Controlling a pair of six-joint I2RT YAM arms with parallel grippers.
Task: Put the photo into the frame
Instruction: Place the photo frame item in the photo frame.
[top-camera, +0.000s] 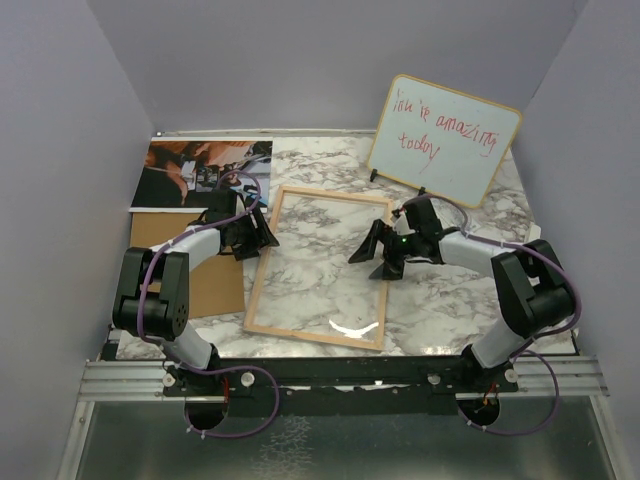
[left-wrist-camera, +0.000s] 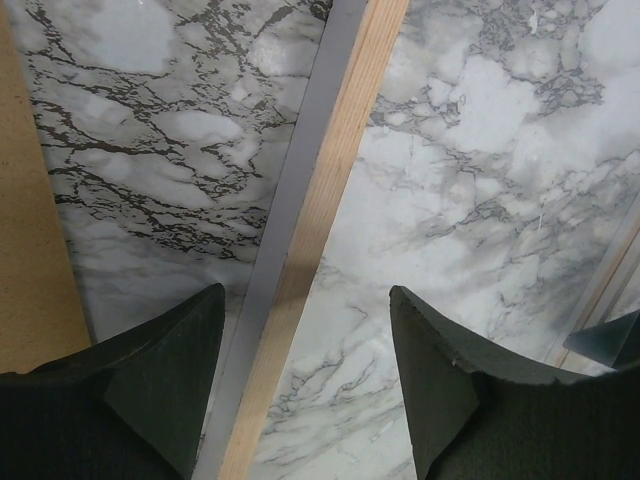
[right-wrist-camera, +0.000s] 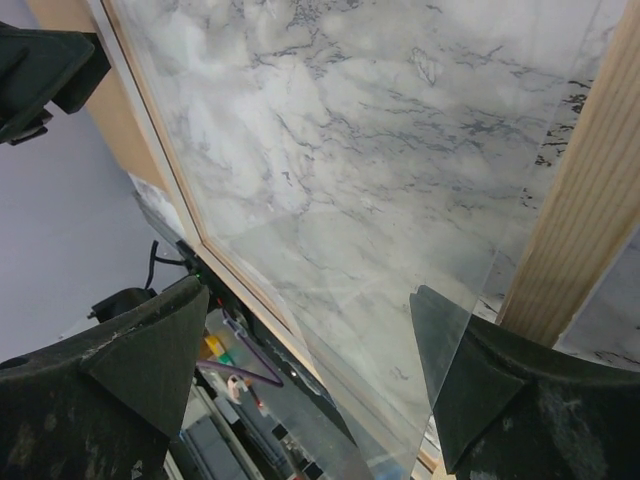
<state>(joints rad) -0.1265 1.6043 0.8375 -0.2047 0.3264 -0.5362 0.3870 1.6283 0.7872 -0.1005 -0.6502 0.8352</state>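
Note:
The frame (top-camera: 263, 268) lies flat on the marble table, light wood face up, with the marble showing through its clear pane (top-camera: 325, 265). The photo (top-camera: 200, 170) lies at the back left, a dark print with orange tones, away from both grippers. My left gripper (top-camera: 262, 235) hovers open over the frame's left rail (left-wrist-camera: 330, 200), which runs between the fingers (left-wrist-camera: 170, 370) without touching them. At the right rail (right-wrist-camera: 580, 200) my right gripper (top-camera: 375, 255) stands wide open. The pane's edge (right-wrist-camera: 500, 270) crosses in front of one of its fingers (right-wrist-camera: 520, 400).
A brown backing board (top-camera: 205, 280) lies left of the frame, partly under the left arm. A wood-rimmed whiteboard (top-camera: 445, 135) with red writing stands propped at the back right. Grey walls close in three sides.

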